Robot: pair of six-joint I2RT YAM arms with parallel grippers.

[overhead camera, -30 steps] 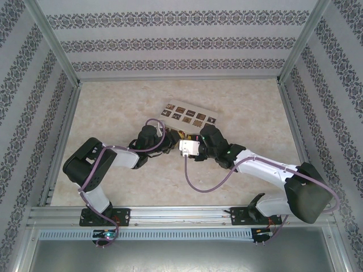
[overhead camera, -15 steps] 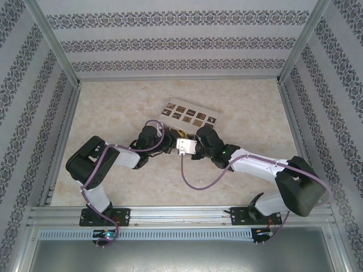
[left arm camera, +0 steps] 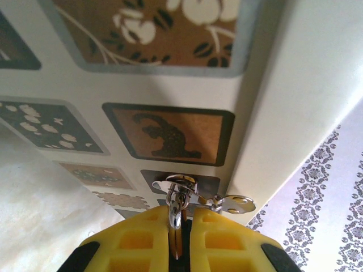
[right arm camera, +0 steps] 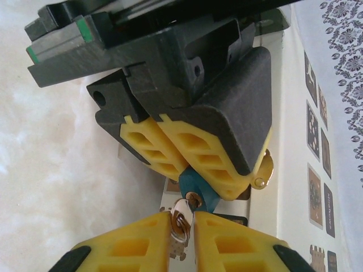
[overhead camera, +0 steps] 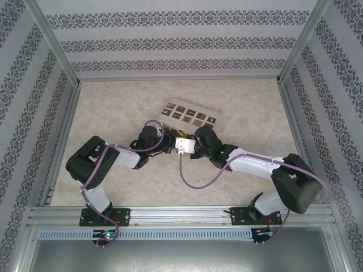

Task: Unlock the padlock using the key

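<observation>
Robotics laboratory test cell, seen from above. A bare aluminium frame [overhead camera: 54, 48] of posts and rails boxes in a table [overhead camera: 113, 107] with a marble-look top. The walls [overhead camera: 181, 42] are flat panels set inside that frame and covered in striped ornamental wallpaper. Two robot arms, the left arm [overhead camera: 85, 161] and the right arm [overhead camera: 292, 187], are bolted side by side to a slotted metal rail [overhead camera: 181, 214] at the near edge. A perforated metal strip [overhead camera: 170, 234] runs just below the rail. Exposed purple cables [overhead camera: 195, 180] loop along both arms. A small green indicator light [overhead camera: 106, 233] glows at the left base.
</observation>
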